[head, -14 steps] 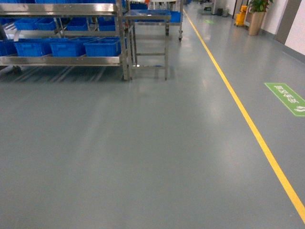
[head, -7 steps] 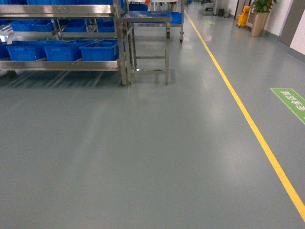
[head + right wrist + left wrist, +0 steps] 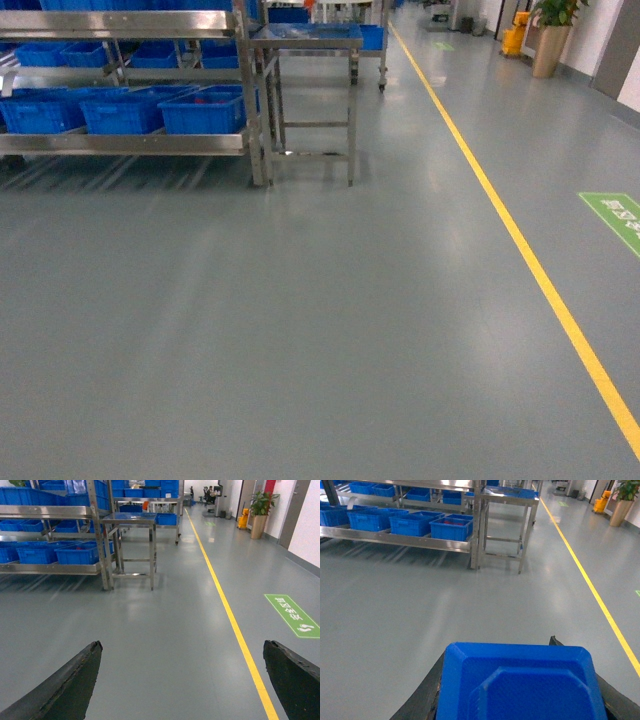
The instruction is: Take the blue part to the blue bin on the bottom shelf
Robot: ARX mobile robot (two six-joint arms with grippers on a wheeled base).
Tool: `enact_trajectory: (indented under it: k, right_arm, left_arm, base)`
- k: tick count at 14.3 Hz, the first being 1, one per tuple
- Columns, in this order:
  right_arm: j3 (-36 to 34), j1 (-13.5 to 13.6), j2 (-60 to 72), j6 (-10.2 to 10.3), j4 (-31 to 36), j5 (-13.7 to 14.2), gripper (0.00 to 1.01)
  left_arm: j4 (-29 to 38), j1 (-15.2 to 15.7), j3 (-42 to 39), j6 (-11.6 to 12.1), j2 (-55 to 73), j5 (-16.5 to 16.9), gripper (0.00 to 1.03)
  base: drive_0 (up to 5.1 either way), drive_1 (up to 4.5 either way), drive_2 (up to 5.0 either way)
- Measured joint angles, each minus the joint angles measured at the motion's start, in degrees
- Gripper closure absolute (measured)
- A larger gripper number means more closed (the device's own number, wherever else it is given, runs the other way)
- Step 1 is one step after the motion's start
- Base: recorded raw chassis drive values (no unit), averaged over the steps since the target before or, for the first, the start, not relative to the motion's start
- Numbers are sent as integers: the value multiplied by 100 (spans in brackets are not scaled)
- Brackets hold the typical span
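Occlusion is heaviest in the left wrist view: the blue part (image 3: 520, 685) fills the lower frame, is cut off at the bottom edge, and hides most of the left gripper (image 3: 520, 700). Only two dark finger edges show, one at each side of the part, pressed against it; the left jaws are closed onto the blue part. The part appears to be a shallow moulded tray with chamfered corners, though its full outline cannot be seen.

In the right wrist view the right gripper (image 3: 185, 680) shows two dark fingers (image 3: 65, 685) at the lower corners, spread wide apart, with bare grey floor (image 3: 175, 645) between them; nothing is held or touched.

Neither gripper appears in the head view.

The bottom shelf (image 3: 125, 143) lies at upper left in the head view, well apart from the robot, its left end cut off by the frame. Blue bins (image 3: 200, 112) stand in a row on it; their contents are too small to make out. A steel table (image 3: 305, 38) stands just beside the rack's right end. A yellow line (image 3: 520, 250) runs along the floor at right.
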Motion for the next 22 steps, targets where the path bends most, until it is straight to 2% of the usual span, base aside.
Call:
enact_trajectory:
  k: [22]
  right_arm:
    - [0, 0, 0, 0, 0, 2, 3]
  left_arm:
    - [17, 0, 0, 0, 0, 0, 59]
  base:
    - [8, 428, -411]
